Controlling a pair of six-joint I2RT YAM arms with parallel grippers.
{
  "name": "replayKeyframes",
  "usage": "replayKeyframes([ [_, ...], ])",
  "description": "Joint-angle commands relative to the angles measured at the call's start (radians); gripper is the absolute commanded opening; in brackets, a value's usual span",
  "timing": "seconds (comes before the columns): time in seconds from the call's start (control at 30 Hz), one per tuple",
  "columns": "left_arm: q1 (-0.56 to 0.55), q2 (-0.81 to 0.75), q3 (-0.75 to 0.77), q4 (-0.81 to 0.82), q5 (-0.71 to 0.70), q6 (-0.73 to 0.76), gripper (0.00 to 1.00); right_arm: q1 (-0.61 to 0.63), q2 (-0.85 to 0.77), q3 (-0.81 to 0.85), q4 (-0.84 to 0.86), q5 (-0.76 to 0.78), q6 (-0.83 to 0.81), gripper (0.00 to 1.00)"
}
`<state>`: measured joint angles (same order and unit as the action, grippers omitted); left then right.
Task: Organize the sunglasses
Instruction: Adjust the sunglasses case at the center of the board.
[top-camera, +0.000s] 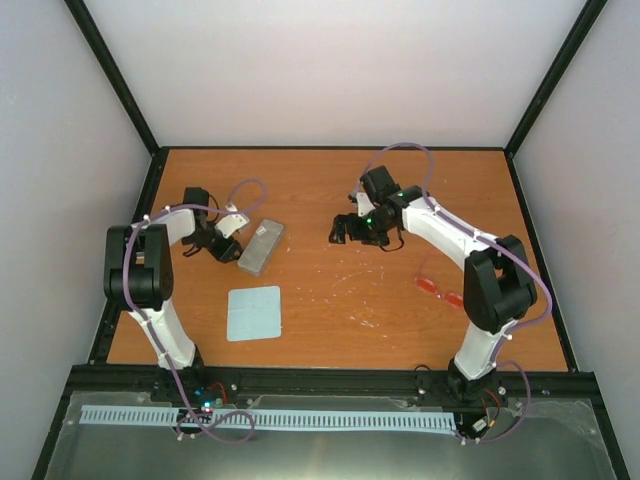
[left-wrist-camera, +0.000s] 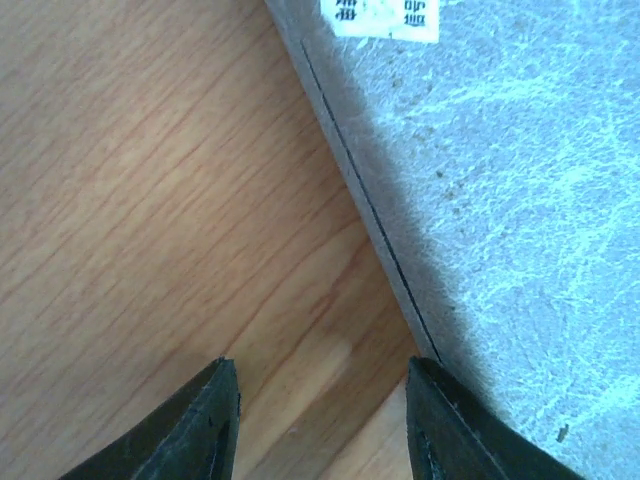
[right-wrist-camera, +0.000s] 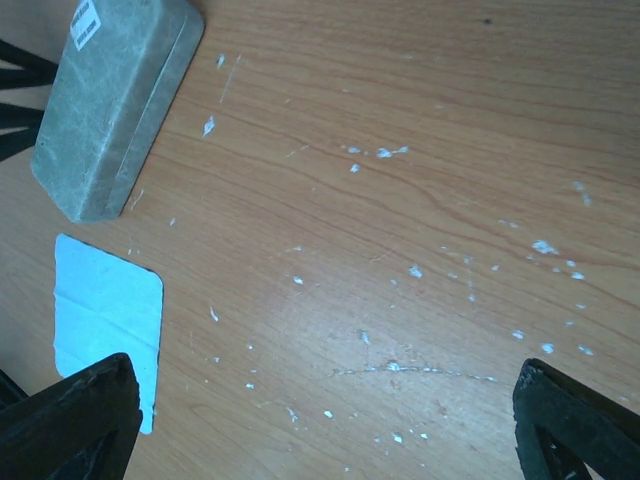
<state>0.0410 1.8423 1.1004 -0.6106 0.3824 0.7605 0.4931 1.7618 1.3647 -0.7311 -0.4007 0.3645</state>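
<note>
The sunglasses (top-camera: 439, 288), with red-orange lenses, lie on the table at the right, beside the right arm's elbow. The grey case (top-camera: 261, 246) lies closed at centre left; it also shows in the left wrist view (left-wrist-camera: 500, 200) and the right wrist view (right-wrist-camera: 112, 100). My left gripper (top-camera: 222, 243) is open and empty, low at the case's left edge, its right fingertip (left-wrist-camera: 450, 425) close against the case side. My right gripper (top-camera: 345, 230) is open wide and empty above the table's middle, away from the sunglasses.
A pale blue square cloth (top-camera: 254, 313) lies flat in front of the case; its corner shows in the right wrist view (right-wrist-camera: 105, 315). White flecks mark the wooden table (top-camera: 330, 290). Black frame rails border the table.
</note>
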Motion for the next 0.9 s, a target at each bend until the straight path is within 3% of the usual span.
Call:
replayKeyframes([
  [0.0,-0.037,-0.013,-0.006,-0.032,0.064,-0.076,0.47,0.058,0.038,0.06,-0.053,0.041,-0.008,0.97],
  [0.13,-0.086,0.001,0.023,-0.016,0.089,-0.105,0.48,0.085,0.075,0.105,-0.062,0.053,-0.022,0.86],
  [0.3,-0.15,0.06,0.103,0.0,0.106,-0.132,0.48,0.106,0.122,0.167,-0.073,0.087,-0.037,0.82],
  [0.43,-0.177,0.118,0.152,0.032,0.094,-0.135,0.48,0.112,0.142,0.204,-0.062,0.097,-0.052,0.82],
  [0.57,-0.178,0.171,0.194,0.067,0.065,-0.118,0.49,0.114,0.168,0.244,-0.068,0.125,-0.079,0.9],
  [0.63,-0.178,0.19,0.218,0.073,0.051,-0.115,0.49,0.114,0.184,0.263,-0.072,0.144,-0.089,0.87],
  [0.87,-0.178,0.11,0.196,0.108,-0.003,-0.127,0.55,0.114,0.287,0.363,-0.052,0.217,-0.088,0.44],
])
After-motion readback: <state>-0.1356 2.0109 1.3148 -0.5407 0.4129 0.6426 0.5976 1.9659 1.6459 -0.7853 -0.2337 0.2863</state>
